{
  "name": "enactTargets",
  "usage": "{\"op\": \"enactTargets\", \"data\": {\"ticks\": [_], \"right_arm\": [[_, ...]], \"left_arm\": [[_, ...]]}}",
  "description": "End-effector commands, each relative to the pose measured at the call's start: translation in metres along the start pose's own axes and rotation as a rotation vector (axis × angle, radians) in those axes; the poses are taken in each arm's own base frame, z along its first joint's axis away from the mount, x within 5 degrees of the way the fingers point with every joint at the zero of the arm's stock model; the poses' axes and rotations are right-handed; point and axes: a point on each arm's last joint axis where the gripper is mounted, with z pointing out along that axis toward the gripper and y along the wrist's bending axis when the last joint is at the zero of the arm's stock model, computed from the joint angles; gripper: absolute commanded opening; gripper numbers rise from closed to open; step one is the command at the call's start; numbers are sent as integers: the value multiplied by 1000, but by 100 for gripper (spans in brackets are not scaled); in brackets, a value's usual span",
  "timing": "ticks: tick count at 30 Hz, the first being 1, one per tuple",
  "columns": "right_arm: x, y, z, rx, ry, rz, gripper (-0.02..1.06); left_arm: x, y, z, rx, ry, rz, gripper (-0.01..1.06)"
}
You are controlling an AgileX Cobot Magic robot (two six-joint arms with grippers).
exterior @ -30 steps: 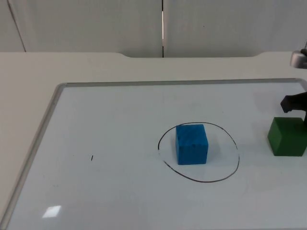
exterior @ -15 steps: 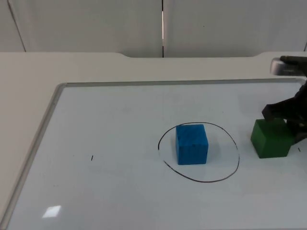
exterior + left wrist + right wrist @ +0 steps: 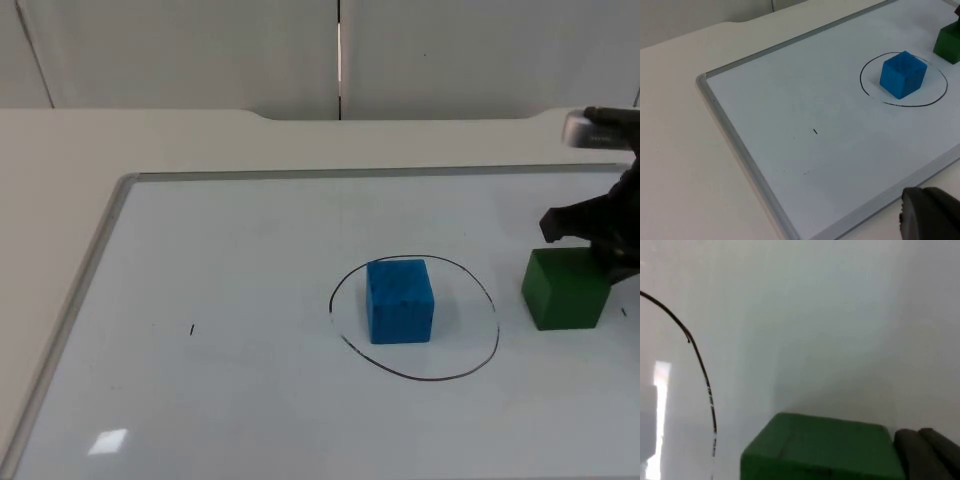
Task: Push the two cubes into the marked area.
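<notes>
I have the right gripper at the far right of the whiteboard, sitting just behind and to the outer side of the green foam cube, close enough that I judge it is touching or nearly touching. In the right wrist view a dark fingertip lies right against the cube's edge, but I cannot tell whether the fingers are spread or pressed together.

What the next move turns on: the green cube lies between this gripper and the hand-drawn black circle, just outside the line on its right side. So the push has to go leftward across the board, and my right arm is clearly the nearer one for it. The cube looks roughly square to the circle, with no long axis to worry about; I would watch for it rotating if contact stays on one corner.

The blue foam cube already stands inside the circle, left of centre, leaving room for the green one beside it.

The right arm reaches in low from the right edge. My left gripper waits off the near-left side of the white marker board, well apart from both cubes; its finger state I cannot tell either.
</notes>
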Motion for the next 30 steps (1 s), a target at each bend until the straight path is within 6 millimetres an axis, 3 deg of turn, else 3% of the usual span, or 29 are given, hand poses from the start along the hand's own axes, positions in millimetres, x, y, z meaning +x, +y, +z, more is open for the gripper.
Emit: {"op": "enactTargets", "data": {"ticks": [1, 8, 25, 30], "right_arm": [[0, 4, -1, -4, -16, 0, 0], [1, 24, 1, -19, -29, -54, 0], [6, 30, 1, -26, 13, -53, 0], [9, 43, 2, -37, 20, -75, 0]], "left_arm": [[1, 0, 1, 1, -6, -7, 0], [1, 0, 1, 1, -6, -7, 0], [1, 0, 1, 1, -6, -7, 0], [1, 0, 1, 1, -6, -7, 0]]}}
